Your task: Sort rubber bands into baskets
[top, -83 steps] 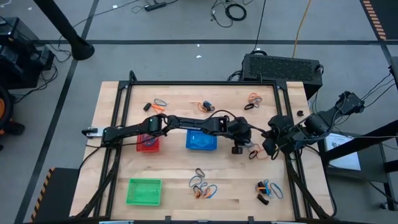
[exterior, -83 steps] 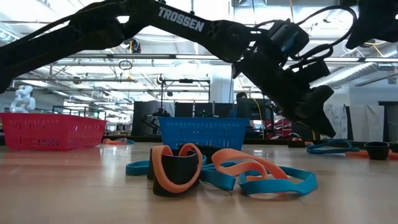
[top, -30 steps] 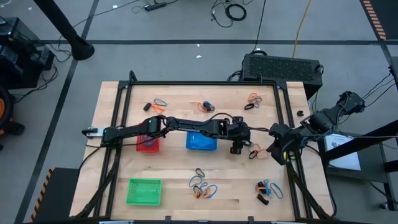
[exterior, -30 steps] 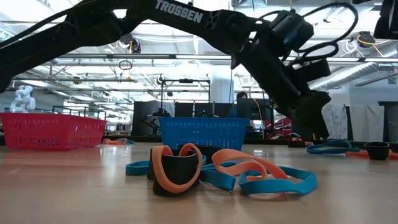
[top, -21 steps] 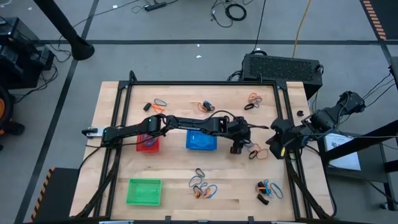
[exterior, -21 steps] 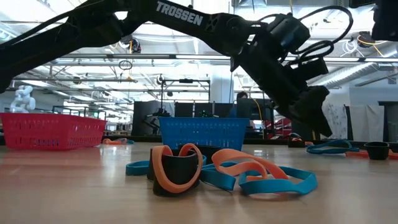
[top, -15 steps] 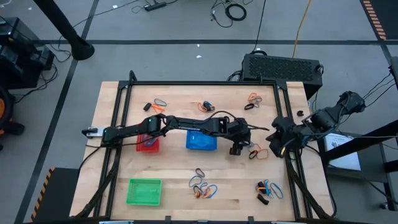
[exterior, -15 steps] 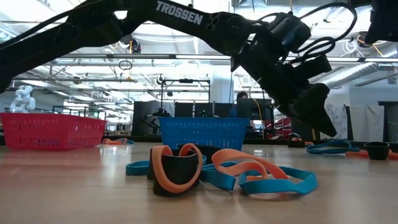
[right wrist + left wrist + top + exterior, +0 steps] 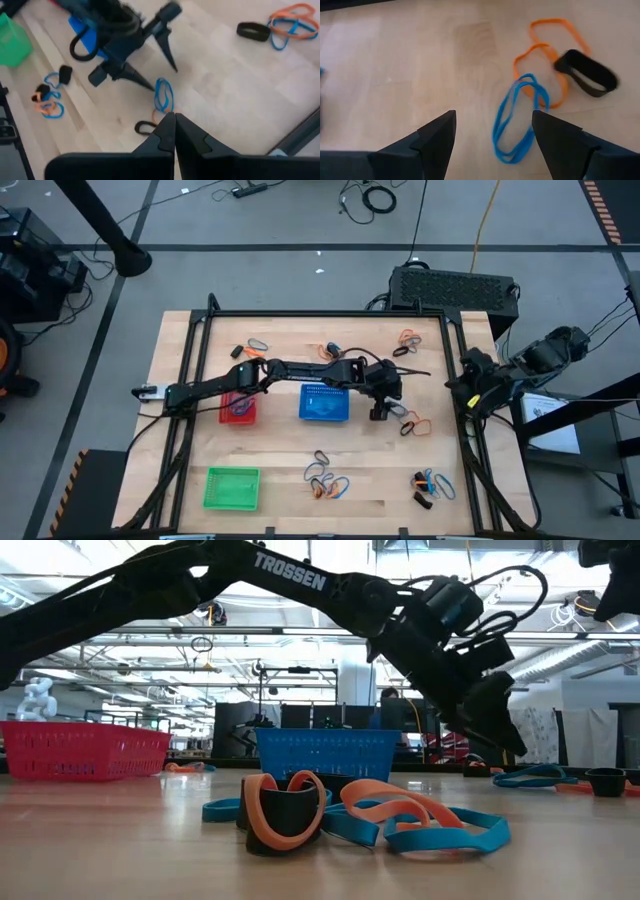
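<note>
thin blue rubber band (image 9: 520, 120) lies on the wooden table (image 9: 280, 455) right of the blue mesh basket (image 9: 324, 406), left gripper (image 9: 381, 412) spread above it, right gripper (image 9: 172, 131) clenched empty far right; risk: snagging the touching orange band (image 9: 545, 70).

Two dark, near-black jointed arms of slim tubular links. White block lettering TROSSEN along the left arm (image 9: 200, 580). Thin black cables looped loosely past its wrist – also at the right arm (image 9: 530, 365). Left gripper (image 9: 492, 142) with two matt black wedge-shaped fingers (image 9: 432, 137), flat-faced. Right gripper (image 9: 171, 131) likewise black – tapered fingers (image 9: 160, 136), angular edges.
</note>
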Motion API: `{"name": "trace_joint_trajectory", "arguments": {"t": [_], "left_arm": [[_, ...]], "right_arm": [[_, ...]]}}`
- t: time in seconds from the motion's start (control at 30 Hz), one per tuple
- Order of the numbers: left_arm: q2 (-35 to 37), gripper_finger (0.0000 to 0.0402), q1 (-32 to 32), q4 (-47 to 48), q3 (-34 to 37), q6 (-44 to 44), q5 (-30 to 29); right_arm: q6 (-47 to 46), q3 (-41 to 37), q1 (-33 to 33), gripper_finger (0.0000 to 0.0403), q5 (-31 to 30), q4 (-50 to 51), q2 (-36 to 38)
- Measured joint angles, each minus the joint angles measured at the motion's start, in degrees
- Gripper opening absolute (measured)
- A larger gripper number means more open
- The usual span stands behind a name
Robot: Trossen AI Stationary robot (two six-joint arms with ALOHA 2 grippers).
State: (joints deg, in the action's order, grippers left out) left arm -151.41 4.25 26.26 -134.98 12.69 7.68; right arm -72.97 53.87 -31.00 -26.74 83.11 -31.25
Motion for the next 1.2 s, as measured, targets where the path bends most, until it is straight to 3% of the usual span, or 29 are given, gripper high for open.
{"name": "trace_joint_trajectory", "arguments": {"t": [0.43,0.77,1.2], "left_arm": [[-1.7,0.0268,-0.1,-1.3,0.0,-0.4,1.1],[-2.2,0.0206,0.0,-0.4,0.2,-0.4,1.1],[-2.9,0.0202,-0.2,-0.5,0.3,-1.9,0.9]], "right_arm": [[0.5,0.0,0.0,0.0000,-3.8,0.1,2.6],[0.5,0.0,0.0,0.0000,-3.8,0.1,2.6],[1.2,0.0,0.0,0.0000,-3.7,0.2,2.6]]}}
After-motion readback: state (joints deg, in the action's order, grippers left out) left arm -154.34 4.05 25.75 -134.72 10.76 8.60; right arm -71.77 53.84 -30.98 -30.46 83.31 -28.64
